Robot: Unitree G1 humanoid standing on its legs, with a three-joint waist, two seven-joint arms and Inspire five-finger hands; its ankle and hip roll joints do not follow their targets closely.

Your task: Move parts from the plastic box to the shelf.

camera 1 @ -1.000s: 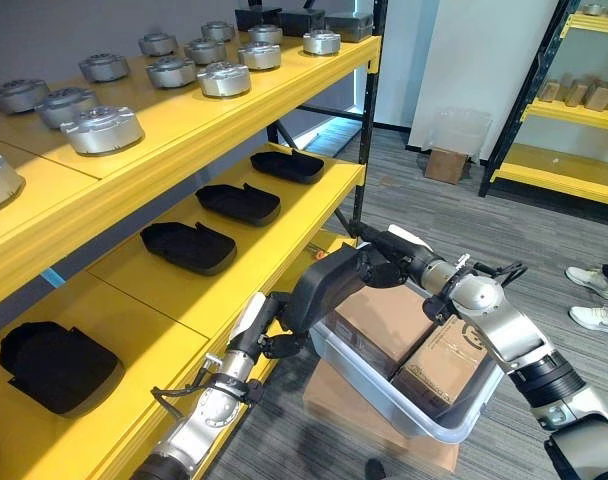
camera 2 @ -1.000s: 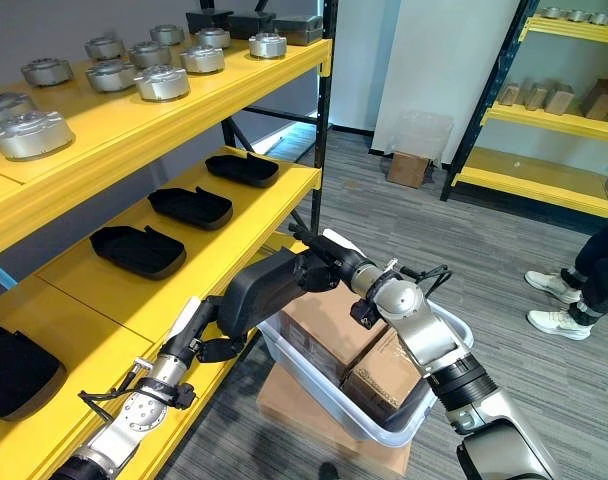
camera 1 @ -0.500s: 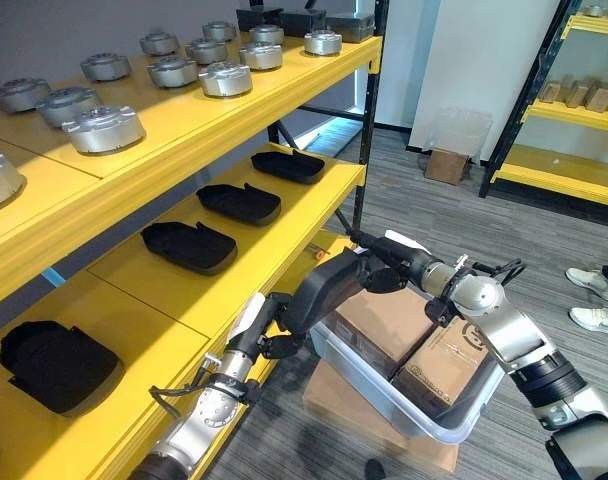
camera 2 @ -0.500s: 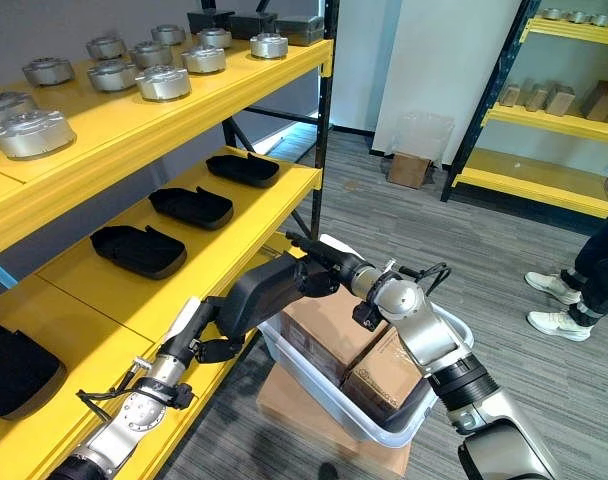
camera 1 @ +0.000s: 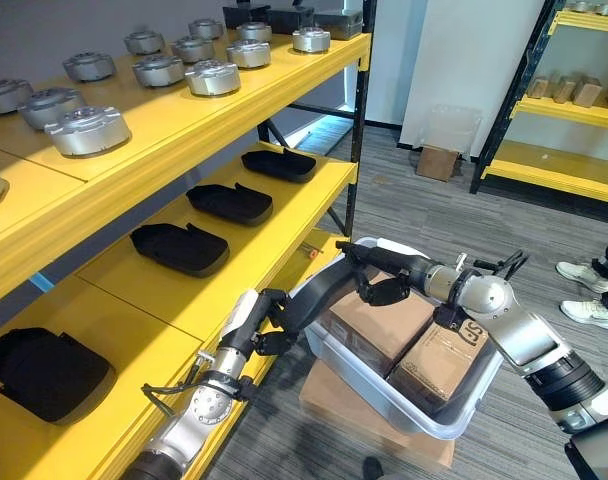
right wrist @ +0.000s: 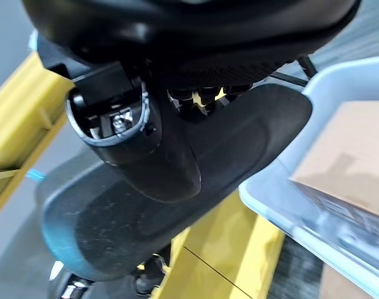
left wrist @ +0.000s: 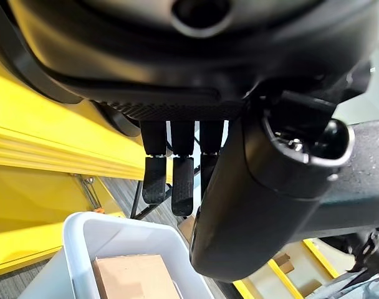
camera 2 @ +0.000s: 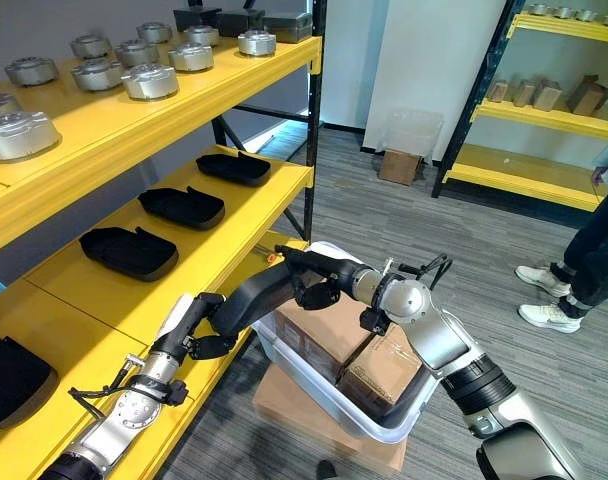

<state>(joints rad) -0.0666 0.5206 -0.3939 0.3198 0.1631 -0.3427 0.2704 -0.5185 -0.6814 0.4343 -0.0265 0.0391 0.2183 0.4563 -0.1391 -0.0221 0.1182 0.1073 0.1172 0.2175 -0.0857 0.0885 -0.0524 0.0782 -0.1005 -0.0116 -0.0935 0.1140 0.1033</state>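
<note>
A long black moulded part (camera 1: 322, 288) hangs between my two hands above the near-left rim of the clear plastic box (camera 1: 414, 425). It sits beside the yellow shelf (camera 1: 284, 215). My left hand (camera 1: 267, 325) is shut on the part's lower end by the shelf's edge. My right hand (camera 1: 386, 287) is open at its far end over the box. In the right wrist view the thumb (right wrist: 124, 134) lies on the black part (right wrist: 177, 218). The box holds brown cartons (camera 1: 384, 325).
Black parts (camera 1: 179, 248) lie in a row on the middle shelf, with another (camera 1: 44, 360) nearer on the same shelf. Round metal parts (camera 1: 84, 130) fill the top shelf. The box rests on flat cardboard (camera 1: 334, 400). A person's shoes (camera 1: 584, 270) show at the right.
The black part has turned, so it looks slimmer and sits a little lower. The right hand has reached further left. The whole view has shifted slightly.
</note>
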